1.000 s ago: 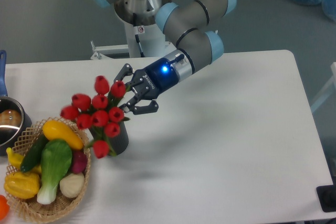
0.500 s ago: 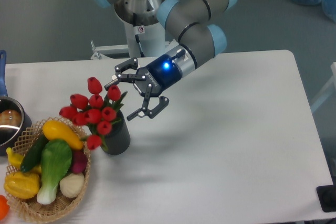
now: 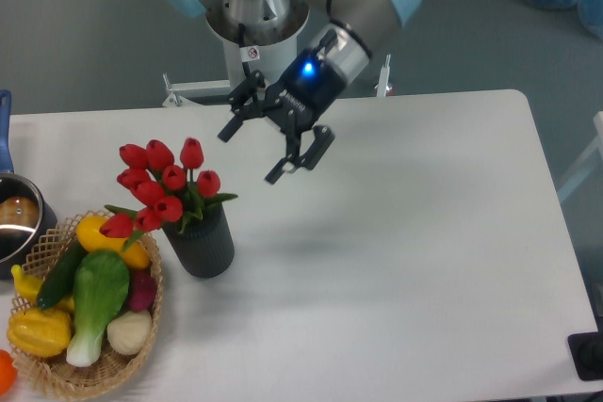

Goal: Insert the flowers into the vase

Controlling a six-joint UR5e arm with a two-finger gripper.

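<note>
While nothing is in our grasp, we read the scene from the table's left edge. At that edge sits a steel pot [image 3: 13, 223] with a blue handle, and just toward the front-left corner a wicker basket [image 3: 85, 369] holds yellow and green vegetables. Touching the basket's right rim stands the vase [image 3: 200, 244], dark and smooth, upright on the white table [image 3: 424, 261]. The flowers [image 3: 160, 185] stand in its mouth, their red buds leaning left over the basket.

Further right and nearer the back edge, our gripper [image 3: 273, 143] hangs above the table with its jaws spread wide and empty, well apart from the bunch.

We judge the tulips light and soft: buds and leaves would crush or bend under pressure, so any regrasp belongs low on the gathered stems, just above the vase mouth, with gentle force. The vase looks stiff and fairly stable, though its smooth wall could tip if the leaning bunch is tugged sideways.
</note>
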